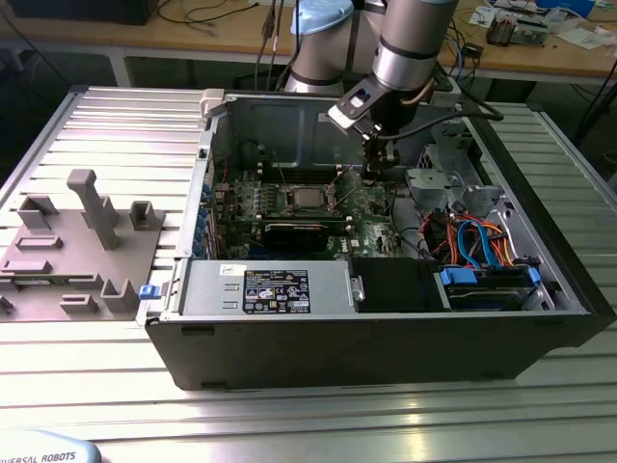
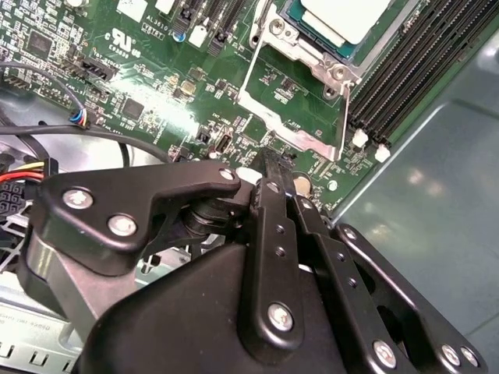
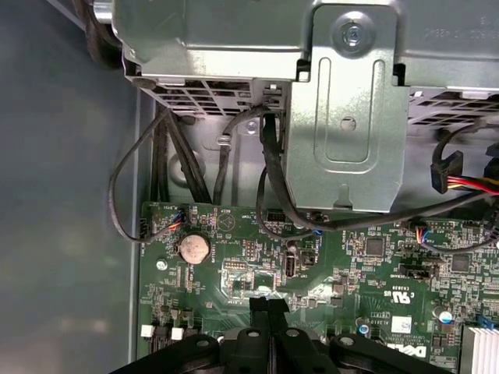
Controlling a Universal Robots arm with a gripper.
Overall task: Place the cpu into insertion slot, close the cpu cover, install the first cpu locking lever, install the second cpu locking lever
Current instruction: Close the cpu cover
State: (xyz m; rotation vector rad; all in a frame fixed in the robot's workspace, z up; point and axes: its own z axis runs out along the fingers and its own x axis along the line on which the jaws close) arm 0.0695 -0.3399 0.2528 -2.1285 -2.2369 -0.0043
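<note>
the gripper (image 2: 274, 165) hangs low inside the open computer case (image 1: 386, 338), its fingertips (image 3: 261, 305) clenched together with nothing between them, just above the green motherboard (image 3: 351, 265). near its tips the cpu cover (image 2: 288, 128) is swung open. beyond it the cpu (image 2: 343, 15) sits in the socket, silvery top up.

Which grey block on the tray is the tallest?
The post with the T-shaped top, standing on the tray. The other blocks around it all sit much lower.
</note>
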